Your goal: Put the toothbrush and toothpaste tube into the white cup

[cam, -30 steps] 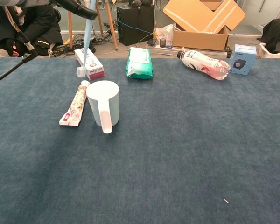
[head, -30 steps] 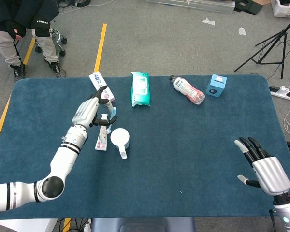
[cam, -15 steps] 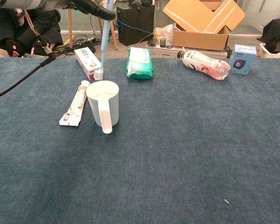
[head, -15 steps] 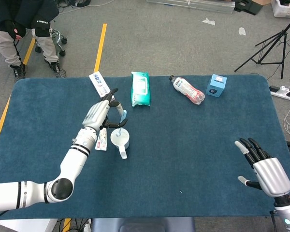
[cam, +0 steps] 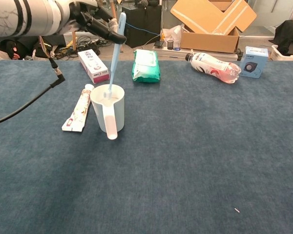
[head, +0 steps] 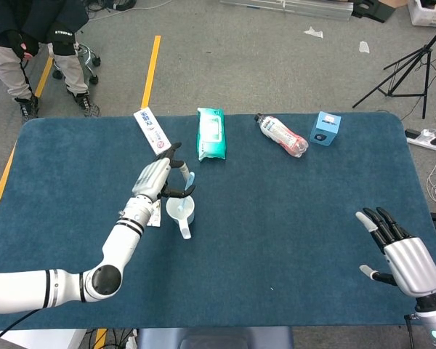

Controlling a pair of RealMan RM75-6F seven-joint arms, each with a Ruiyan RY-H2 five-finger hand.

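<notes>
Two robot hands show above a blue desk [head: 291,218]. The left robot hand [head: 154,179], left of centre in the head view, pinches a light blue toothbrush [cam: 114,53] near its upper end; the brush stands almost upright with its head dipped inside the white cup [cam: 109,108]. The cup stands left of centre on the desk, handle toward the camera. The toothpaste [cam: 78,109] lies flat just left of the cup. The right robot hand [head: 400,256], at the lower right of the head view, is spread and holds nothing. Along the far edge lie a box [cam: 93,66], a green wipes pack [cam: 146,66], a bottle [cam: 213,67] and a small blue box [cam: 253,62].
</notes>
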